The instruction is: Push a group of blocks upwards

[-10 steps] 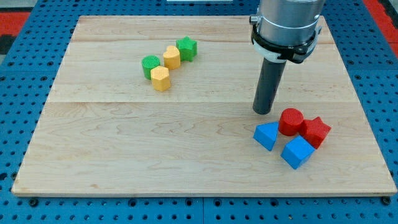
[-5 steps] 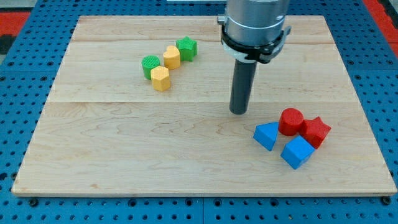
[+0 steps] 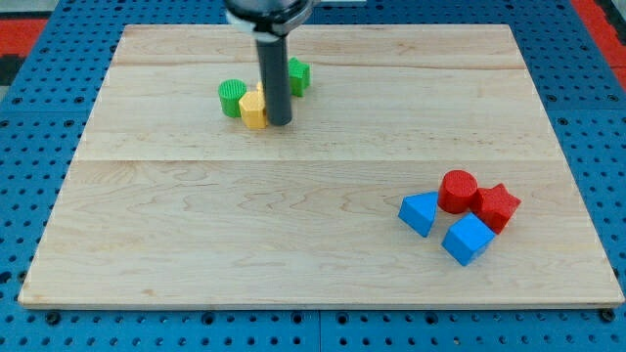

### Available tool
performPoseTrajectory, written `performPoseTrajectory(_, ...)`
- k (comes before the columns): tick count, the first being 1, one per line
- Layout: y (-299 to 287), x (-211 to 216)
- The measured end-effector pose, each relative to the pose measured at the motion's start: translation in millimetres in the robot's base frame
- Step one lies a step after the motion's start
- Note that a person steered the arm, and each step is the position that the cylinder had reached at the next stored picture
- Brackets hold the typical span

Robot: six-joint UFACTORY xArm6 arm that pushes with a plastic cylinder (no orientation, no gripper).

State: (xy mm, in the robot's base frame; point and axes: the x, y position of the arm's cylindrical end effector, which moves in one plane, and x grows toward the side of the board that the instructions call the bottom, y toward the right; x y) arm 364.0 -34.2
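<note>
My tip (image 3: pixel 280 122) stands at the upper middle of the wooden board (image 3: pixel 196 244), touching the right side of a yellow block (image 3: pixel 253 110). A green cylinder (image 3: pixel 233 98) sits just left of that yellow block. A green star block (image 3: pixel 298 75) shows to the right of the rod. The rod hides the second yellow block almost fully. At the lower right lies another group: a red cylinder (image 3: pixel 458 191), a red star (image 3: pixel 498 206), a blue triangular block (image 3: pixel 420 213) and a blue cube (image 3: pixel 466 239).
The board lies on a blue perforated table (image 3: pixel 29 147). Red surface shows at the view's top corners (image 3: pixel 20 29).
My tip has moved from beside the red and blue group leftward and up to the yellow and green group. The green cylinder and front yellow block have shifted slightly up.
</note>
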Motion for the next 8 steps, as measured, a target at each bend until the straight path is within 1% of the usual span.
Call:
performPoseTrajectory(1, 35.8, 0.8)
performPoseTrajectory(2, 26.5, 48.5)
performPoseTrajectory(3, -41.1, 45.7)
performPoseTrajectory(4, -49.6, 19.8)
performPoseTrajectory(6, -33.6, -16.7)
performPoseTrajectory(8, -26.8, -20.2)
